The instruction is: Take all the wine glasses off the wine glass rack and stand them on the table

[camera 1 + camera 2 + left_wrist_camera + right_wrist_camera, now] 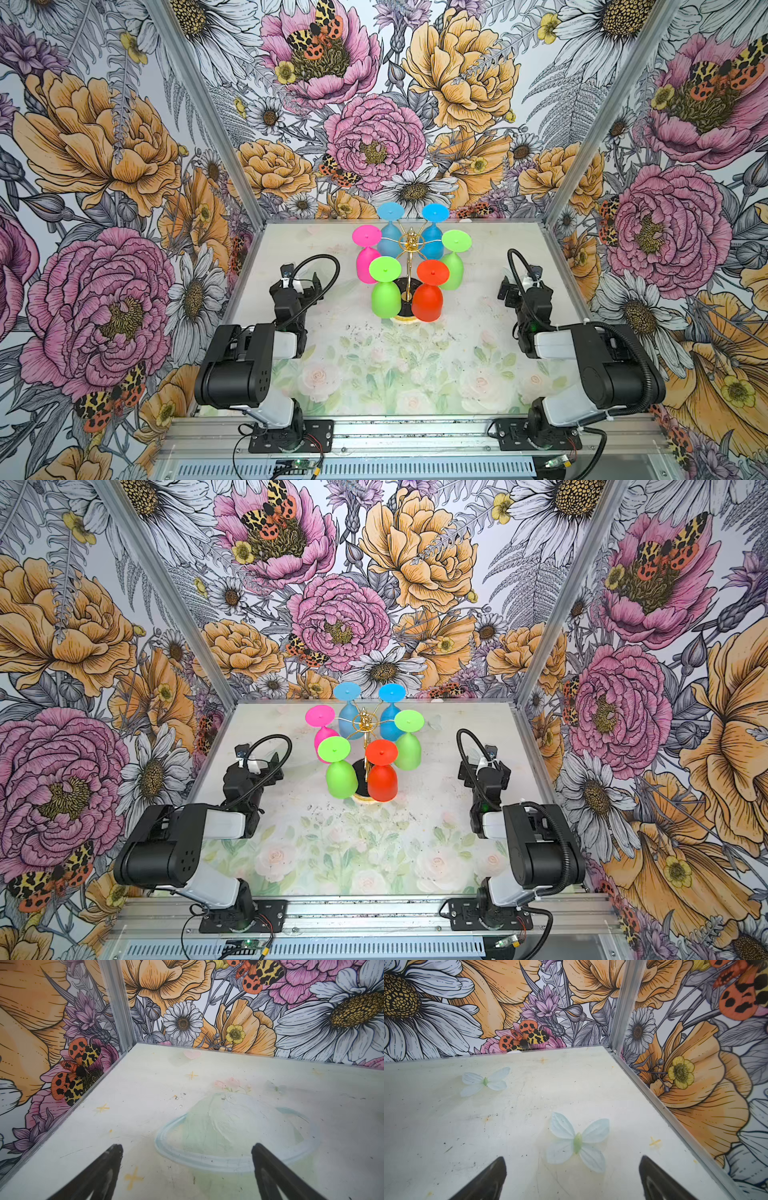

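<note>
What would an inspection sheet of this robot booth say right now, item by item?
Surface: table, pale flower print, scuffed, dark specks.
Job's things: wine glass rack stands upright towards the back; six glasses hang upside down on it: two blue glasses, two green glasses, a pink glass and a red glass.
Clutter: nothing seen.
Pincers: left pincer and right pincer are both open, empty and apart from the rack.
Cables: a black hose loops over each arm; thin wires at the bases.
Surroundings: flowered walls, metal corner posts.

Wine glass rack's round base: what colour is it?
The wine glass rack base is black with a gold rim, clearest in a top view.
</note>
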`<state>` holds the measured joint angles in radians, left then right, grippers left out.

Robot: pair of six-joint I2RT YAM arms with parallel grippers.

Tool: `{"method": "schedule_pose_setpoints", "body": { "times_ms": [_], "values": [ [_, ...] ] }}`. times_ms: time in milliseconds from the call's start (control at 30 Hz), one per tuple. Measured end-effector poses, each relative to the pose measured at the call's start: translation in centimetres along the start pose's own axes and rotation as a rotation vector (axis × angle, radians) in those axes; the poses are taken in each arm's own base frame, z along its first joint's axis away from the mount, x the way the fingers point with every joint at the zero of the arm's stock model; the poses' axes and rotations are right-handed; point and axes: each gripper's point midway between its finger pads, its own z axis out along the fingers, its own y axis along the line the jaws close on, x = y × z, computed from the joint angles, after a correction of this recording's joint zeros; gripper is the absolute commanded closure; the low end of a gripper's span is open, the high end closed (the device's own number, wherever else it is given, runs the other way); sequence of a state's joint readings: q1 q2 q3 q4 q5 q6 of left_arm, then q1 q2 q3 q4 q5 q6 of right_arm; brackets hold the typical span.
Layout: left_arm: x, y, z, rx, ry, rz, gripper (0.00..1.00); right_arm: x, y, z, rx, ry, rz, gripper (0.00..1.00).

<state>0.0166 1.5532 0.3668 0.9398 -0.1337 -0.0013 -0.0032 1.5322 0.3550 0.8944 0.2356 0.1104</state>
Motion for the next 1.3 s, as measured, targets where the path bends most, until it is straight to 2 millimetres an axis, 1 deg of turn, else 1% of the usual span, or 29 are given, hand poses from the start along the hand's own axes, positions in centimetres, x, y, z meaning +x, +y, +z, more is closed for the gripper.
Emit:
{"method": "schedule_pose_setpoints", "body": {
  "times_ms": [1167,1233,1300],
  "values": [
    [0.0,0.0,0.0,0.003,-0.001,-0.003,0.01,0.1,0.0,0.0,0.004,0.007,-0.002,0.01],
    [-0.3,0.0,-0.1,0.001,-0.005,-0.008,0.01,0.1,-0.1,0.0,0.013,0.026,-0.008,0.01],
    [-1.1,0.2,-0.5,-0.008,-0.013,-0.017,0.01,-0.6,-0.3,-0.1,0.027,0.032,-0.008,0.02]
  ]
}}
